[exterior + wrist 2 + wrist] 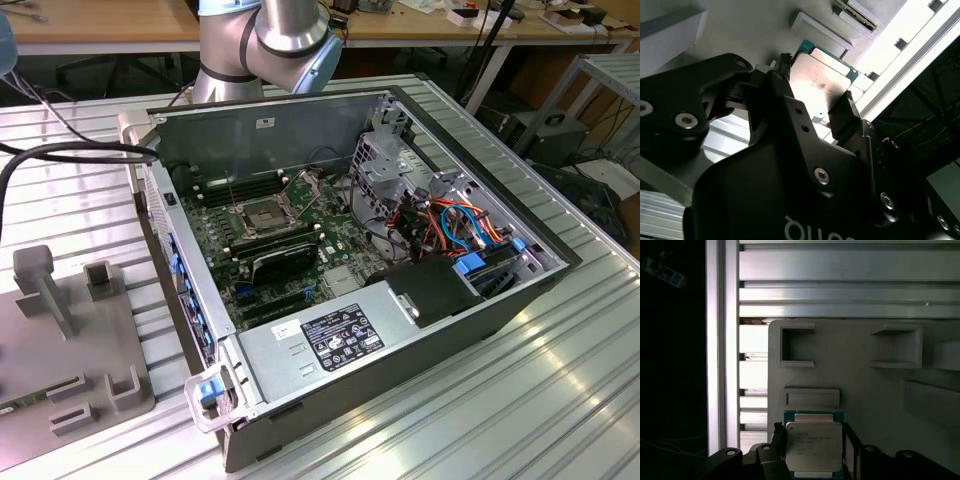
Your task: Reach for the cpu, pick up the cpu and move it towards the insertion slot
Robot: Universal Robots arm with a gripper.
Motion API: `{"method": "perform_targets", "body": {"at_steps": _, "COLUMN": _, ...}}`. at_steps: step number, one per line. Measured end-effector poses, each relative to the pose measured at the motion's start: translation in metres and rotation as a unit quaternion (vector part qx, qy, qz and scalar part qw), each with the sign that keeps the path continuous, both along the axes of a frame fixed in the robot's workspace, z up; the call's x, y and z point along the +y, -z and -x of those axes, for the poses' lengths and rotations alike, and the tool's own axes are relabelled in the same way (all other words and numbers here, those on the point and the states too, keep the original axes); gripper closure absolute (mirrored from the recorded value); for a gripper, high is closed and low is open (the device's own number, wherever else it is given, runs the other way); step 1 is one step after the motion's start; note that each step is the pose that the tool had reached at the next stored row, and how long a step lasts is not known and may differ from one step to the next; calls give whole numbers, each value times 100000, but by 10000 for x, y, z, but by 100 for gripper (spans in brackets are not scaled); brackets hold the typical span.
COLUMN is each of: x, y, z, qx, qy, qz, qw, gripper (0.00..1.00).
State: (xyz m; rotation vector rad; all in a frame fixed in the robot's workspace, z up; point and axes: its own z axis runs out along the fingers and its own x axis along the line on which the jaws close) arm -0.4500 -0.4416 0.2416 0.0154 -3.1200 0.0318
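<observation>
Grey fixture plate [850,375], gripper [813,436] pinching cpu [814,449] by opposite edges, open ribbed table [840,290] beyond

Your cpu [814,447], a flat square chip with a silvery-grey lid and green rim, faces the first wrist camera. The insertion slot [262,213], silver-framed with a dark centre, sits open on the motherboard [342,238].

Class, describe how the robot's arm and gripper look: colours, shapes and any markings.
The arm is built of rounded silvery-grey metal tubes with pale blue caps at the joints. The gripper is matte black and angular, made of flat linked plates fastened by silver screws, with part of a white printed marking on its body.
</observation>
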Motion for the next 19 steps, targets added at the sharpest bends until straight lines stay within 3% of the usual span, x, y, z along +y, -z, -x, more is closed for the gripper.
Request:
{"method": "perform_targets", "body": {"at_steps": 4, "x": -1, "y": -32, "z": 0, "qx": 54, "qy": 4, "qz": -516, "qw": 99999, "gripper": 45}}
{"method": "perform_targets", "body": {"at_steps": 9, "x": -2, "y": -52, "z": -1, "qx": 80, "qy": -3, "qz": -515, "qw": 99999, "gripper": 45}}
{"method": "perform_targets", "body": {"at_steps": 19, "x": -2, "y": -196, "z": -3, "qx": 316, "qy": 0, "qz": -556, "qw": 99998, "gripper": 45}}
